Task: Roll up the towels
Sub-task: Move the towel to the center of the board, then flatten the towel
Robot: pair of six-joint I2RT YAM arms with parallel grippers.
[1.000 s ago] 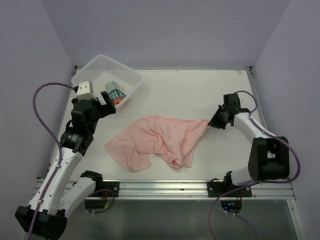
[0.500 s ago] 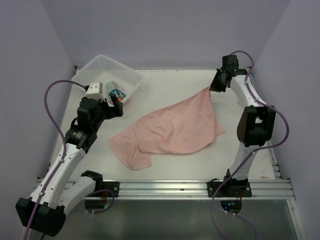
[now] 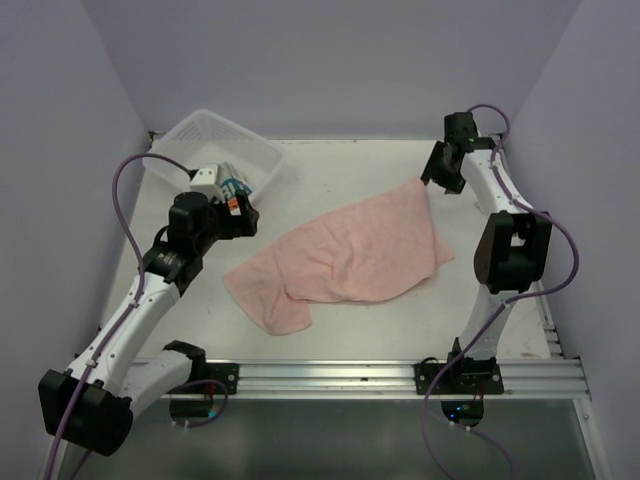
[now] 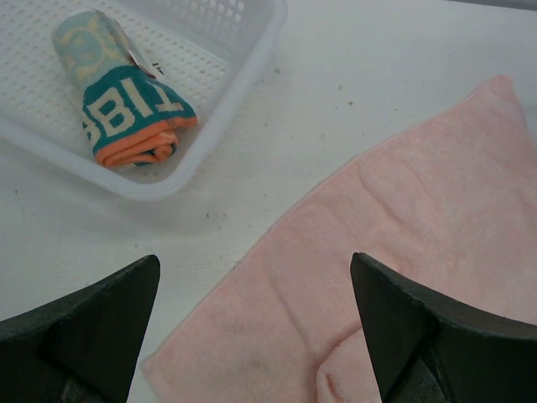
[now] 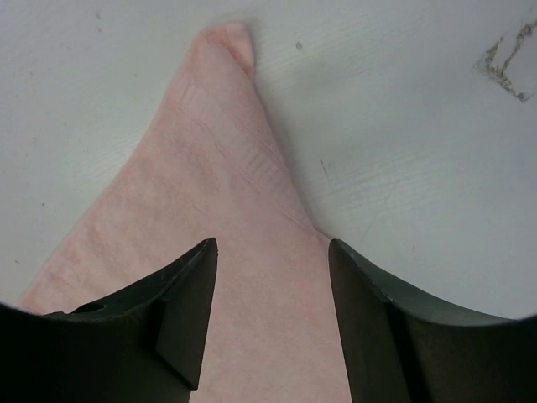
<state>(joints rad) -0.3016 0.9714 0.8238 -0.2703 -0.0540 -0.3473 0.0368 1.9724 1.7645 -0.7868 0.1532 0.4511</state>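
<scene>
The white tabletop [image 3: 340,170] is pretty simple to read here. A plain pale pink soft cloth towel [image 3: 350,255] is spread mostly flat across the middle, running from the near left up to a pointed corner at the far right. Its near-left end is folded over on itself, with a few wrinkles. In the far left corner sits a white mesh plastic basket [image 3: 215,140], a little apart from the towel. There's a scrape mark [image 5: 503,63] on the tabletop near the towel's far corner.
</scene>
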